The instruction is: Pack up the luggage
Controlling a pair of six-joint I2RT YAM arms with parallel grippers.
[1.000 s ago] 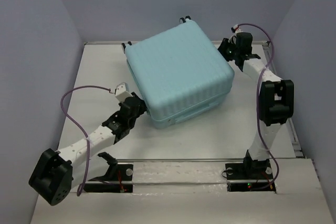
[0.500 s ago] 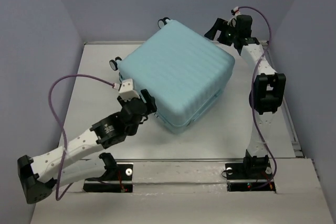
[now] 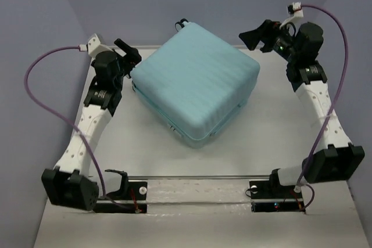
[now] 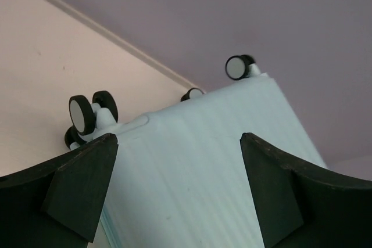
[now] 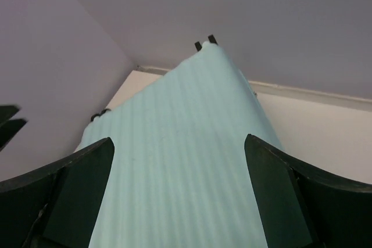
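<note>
The luggage (image 3: 195,82), a pale aqua ribbed hard-shell suitcase, lies closed and flat on the table, turned corner-on toward the arms. Its black-and-white caster wheels (image 4: 81,114) show at its back-left side. My left gripper (image 3: 129,50) hovers at the suitcase's left corner, open, and the ribbed shell (image 4: 192,166) fills the space beyond its gripper (image 4: 178,137) with nothing held. My right gripper (image 3: 256,36) is raised off the back-right corner, open and empty. In the right wrist view the gripper (image 5: 178,139) looks down the length of the luggage (image 5: 180,97).
The white table (image 3: 279,132) is boxed in by purple walls on three sides. A metal rail (image 3: 197,176) with both arm bases runs along the near edge. Purple cables (image 3: 35,85) loop off each wrist.
Both grippers opened wide. The left arm swung from the suitcase's front-left side to its back-left corner. The right arm lifted and pulled back to the right. The suitcase turned counter-clockwise, then stayed put.
</note>
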